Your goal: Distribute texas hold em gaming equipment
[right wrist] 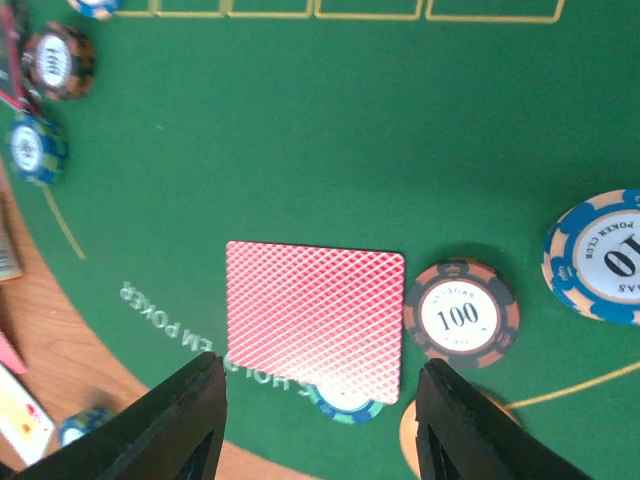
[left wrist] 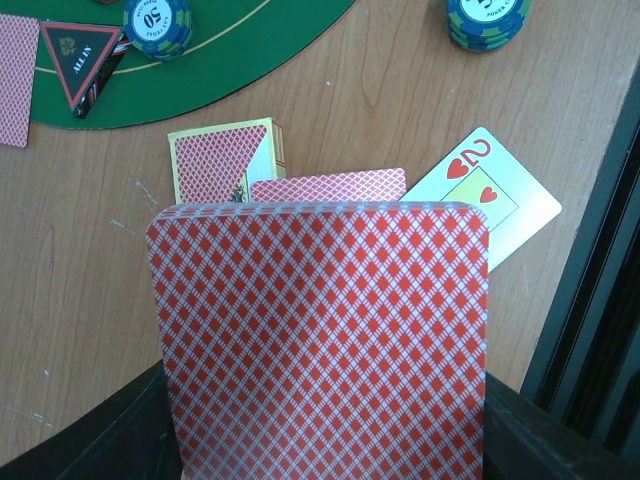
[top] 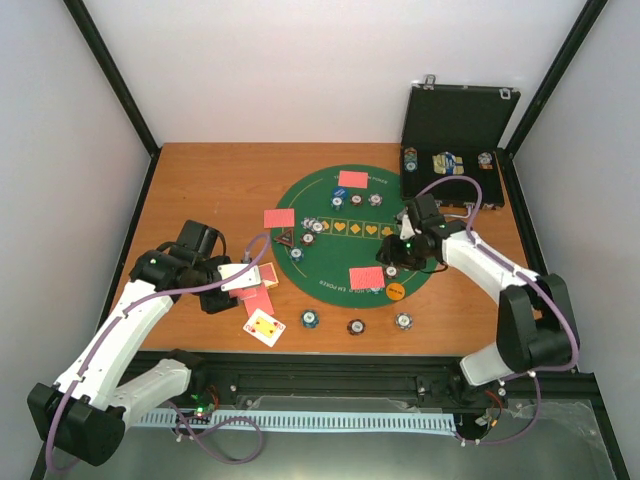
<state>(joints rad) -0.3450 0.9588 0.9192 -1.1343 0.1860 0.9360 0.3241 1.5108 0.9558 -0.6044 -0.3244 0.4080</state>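
Though half-hidden, left tool point(top: 230, 286) seemingly grips cards point(left wrist: 320, 340).

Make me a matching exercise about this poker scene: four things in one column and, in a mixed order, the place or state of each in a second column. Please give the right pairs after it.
Things
1. deck of red-backed cards
2. two of hearts
3. chip marked 100
4. black case

Places or states
A. open, at the far right corner of the wooden table
B. face up on bare wood
C. held in the left gripper
D. on the green mat, beside a face-down card

Pairs: 1-C, 2-B, 3-D, 4-A
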